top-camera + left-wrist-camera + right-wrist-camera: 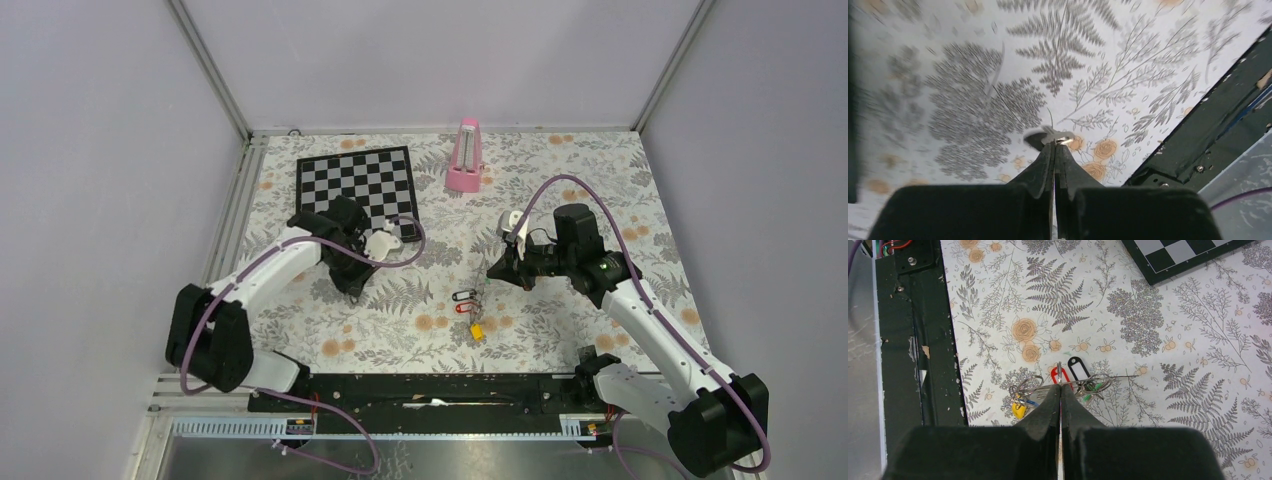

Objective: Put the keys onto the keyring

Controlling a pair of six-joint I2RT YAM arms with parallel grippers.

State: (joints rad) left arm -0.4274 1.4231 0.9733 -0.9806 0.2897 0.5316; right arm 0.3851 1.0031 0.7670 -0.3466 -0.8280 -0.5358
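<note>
Top view: the keys [466,303] are bunched mid-surface, with the right end effector [493,270] just beside them at their 1 o'clock. The left end effector [356,286] sits well apart at their 9, so the right arm is the nearer one.

Left wrist: clenched shut, with a small shiny bit [1060,139] at the tips. It's too blurry to say what. No keys in sight here.

Right wrist: clenched on the keyring [1120,377], a thin wire running 9 to 3, one end poking out toward 3. Red tag [1057,374] and black tag [1077,367] are just past the tips at 12. My guess is the left has to come in along that wire line from the 3 end.
</note>
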